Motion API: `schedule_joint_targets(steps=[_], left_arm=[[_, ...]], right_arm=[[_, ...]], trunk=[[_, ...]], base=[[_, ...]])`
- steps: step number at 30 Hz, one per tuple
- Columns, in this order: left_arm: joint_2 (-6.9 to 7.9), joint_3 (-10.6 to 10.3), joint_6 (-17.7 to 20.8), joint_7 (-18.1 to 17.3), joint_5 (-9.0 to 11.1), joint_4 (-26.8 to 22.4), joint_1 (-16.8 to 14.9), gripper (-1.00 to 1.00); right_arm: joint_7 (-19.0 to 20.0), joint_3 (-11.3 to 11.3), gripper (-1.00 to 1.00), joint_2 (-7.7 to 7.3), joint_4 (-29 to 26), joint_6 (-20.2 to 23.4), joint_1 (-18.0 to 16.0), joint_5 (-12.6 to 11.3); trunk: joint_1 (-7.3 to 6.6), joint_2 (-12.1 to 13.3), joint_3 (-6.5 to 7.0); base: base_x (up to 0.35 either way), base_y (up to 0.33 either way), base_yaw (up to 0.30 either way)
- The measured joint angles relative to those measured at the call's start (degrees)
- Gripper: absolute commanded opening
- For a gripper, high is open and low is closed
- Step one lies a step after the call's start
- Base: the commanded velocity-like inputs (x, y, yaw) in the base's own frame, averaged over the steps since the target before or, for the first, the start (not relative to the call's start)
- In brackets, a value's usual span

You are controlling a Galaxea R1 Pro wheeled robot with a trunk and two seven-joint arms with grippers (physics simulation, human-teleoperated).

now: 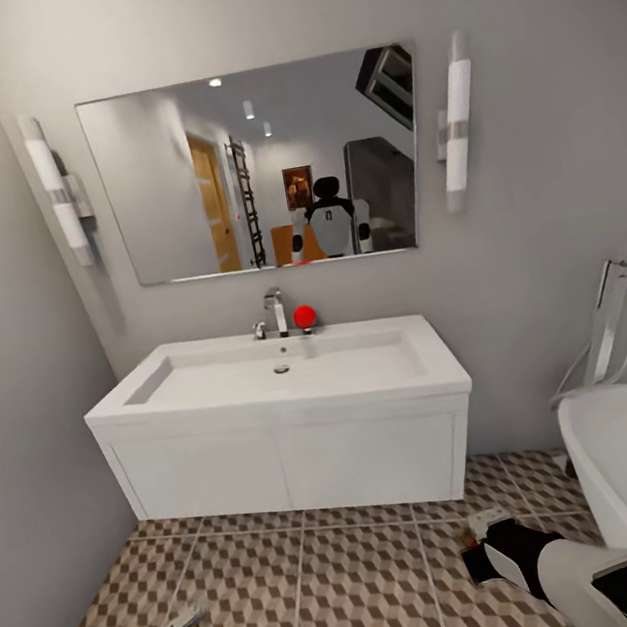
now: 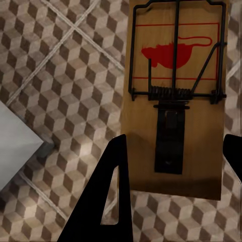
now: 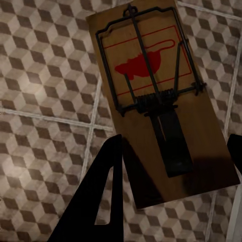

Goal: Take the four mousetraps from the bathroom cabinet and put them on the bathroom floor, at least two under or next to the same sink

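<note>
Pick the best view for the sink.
Head view: the whole sink shows, with the tap and the vanity under it. The wrist views show a mousetrap between hand fingers over floor tiles.

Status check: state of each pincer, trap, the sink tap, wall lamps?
Left pincer: shut on a brown wooden mousetrap with red mouse print, above the cube-pattern tiled floor.
Right pincer: shut on a second brown wooden mousetrap, above the same tiles.
Chrome tap on white rectangular sink: no water visible.
White tube wall lamps: cannot tell if lit.
</note>
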Motion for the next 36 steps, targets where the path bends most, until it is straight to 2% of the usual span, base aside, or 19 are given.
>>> schedule_joint_targets(steps=[7,13,21,28,36], left_arm=[[-0.03,-0.1,0.0,0.0,0.0,0.0,0.0,-1.0],[-0.21,-0.2,-0.1,0.1,-0.3,0.0,0.0,-1.0],[-0.56,-0.5,0.0,0.1,-3.5,0.0,0.0,-1.0],[-3.26,-0.5,0.1,0.2,-4.8,0.0,0.0,-1.0],[-4.18,-0.5,0.2,0.1,-4.9,0.0,0.0,-1.0]], right_arm=[[0.0,0.0,-1.0,-0.02,0.0,-0.1,0.0,-0.2],[0.0,0.0,-1.0,-0.41,0.0,-0.1,0.0,-0.2],[0.0,0.0,-1.0,-1.16,0.0,-0.4,0.0,-0.5],[0.1,0.0,-1.0,-1.23,0.0,-0.4,0.0,-0.6],[0.1,0.0,-1.0,-1.22,0.0,-0.3,0.0,-0.6]], trunk=[[0.01,0.0,0.0],[0.03,0.0,0.0],[0.03,0.0,0.0],[0.03,0.0,0.0],[0.03,0.0,0.0]], base=[[0.298,0.086,0.0],[0.065,0.019,0.0],[0.008,0.002,0.0],[0.0,0.0,0.0],[0.0,0.0,0.0]])
